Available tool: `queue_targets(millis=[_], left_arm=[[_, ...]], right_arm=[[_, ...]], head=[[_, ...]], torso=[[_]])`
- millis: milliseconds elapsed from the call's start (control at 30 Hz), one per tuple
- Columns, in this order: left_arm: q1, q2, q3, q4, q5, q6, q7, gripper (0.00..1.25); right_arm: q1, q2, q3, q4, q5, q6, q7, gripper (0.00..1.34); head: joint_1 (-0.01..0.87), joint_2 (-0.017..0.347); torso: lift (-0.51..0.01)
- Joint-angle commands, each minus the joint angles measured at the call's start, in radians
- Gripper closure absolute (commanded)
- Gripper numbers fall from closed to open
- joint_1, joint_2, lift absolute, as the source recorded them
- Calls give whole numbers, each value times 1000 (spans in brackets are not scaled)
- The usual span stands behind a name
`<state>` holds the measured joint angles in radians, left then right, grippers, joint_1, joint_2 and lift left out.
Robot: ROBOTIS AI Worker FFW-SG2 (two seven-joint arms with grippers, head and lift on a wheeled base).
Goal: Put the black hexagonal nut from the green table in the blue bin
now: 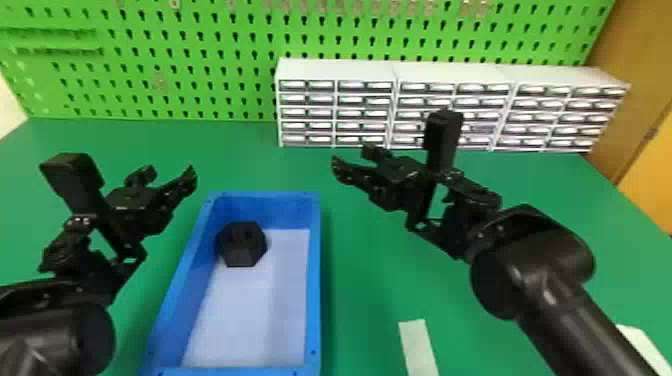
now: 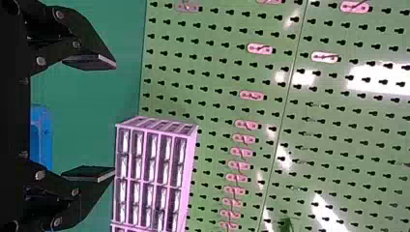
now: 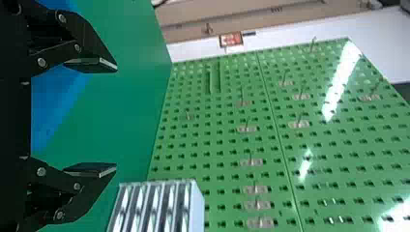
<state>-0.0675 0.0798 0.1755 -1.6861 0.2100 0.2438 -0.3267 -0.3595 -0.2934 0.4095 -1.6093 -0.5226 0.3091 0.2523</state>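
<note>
Both your jaws are spread and released, likely because the black hexagonal nut already rests where you want it, in the blue bin between them.

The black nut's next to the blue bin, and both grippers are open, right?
Not quite: the head view shows the black hexagonal nut inside the blue bin, not beside it. The left gripper and right gripper are both open.
</note>
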Motion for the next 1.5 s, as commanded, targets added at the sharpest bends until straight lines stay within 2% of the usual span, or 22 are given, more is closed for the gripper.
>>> queue_targets(millis=[0, 433, 933, 1167, 1467], left_arm=[[0, 0, -1, 0, 0, 0, 0, 473], [0, 0, 4, 0, 8, 0, 0, 475], [0, 0, 13, 0, 22, 0, 0, 475], [0, -2, 21, 0, 29, 0, 0, 473], [3, -2, 29, 0, 74, 0, 29, 473]], right_arm=[[45, 19, -95, -20, 39, 15, 1, 527], [159, 89, -336, -86, 139, 53, 2, 525], [238, 145, -548, -138, 207, 61, 2, 525], [257, 152, -621, -146, 211, 61, 4, 524], [284, 157, -712, -130, 150, 88, 16, 519]], head=[[692, 9], [692, 9], [692, 9], [692, 9], [692, 9]], torso=[[-97], [-97], [-97], [-97], [-97]])
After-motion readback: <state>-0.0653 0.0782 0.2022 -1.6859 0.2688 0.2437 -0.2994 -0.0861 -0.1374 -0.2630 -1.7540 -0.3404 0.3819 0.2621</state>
